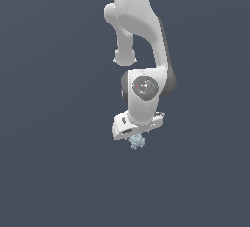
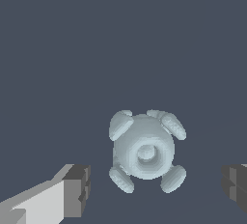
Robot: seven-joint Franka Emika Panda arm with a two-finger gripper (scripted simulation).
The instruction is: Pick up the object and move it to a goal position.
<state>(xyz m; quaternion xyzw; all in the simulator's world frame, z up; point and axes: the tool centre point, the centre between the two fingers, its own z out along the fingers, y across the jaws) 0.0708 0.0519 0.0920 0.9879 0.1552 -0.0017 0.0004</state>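
Fingers point(image 2: 72, 191) nearest the wrist camera, spread wide, both clear of the blob point(image 2: 144, 149) lying between them on the table point(image 2: 120, 35). Arm point(image 1: 141, 64) hangs directly over it. Step: pre-grasp; next, probably lower and close. Exterior view: most of the blob shows just below the hand, contact unreadable. No goal marker visible.

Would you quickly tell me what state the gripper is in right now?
Gripper: open, fingers either side of the pale blue-grey object, not touching it.
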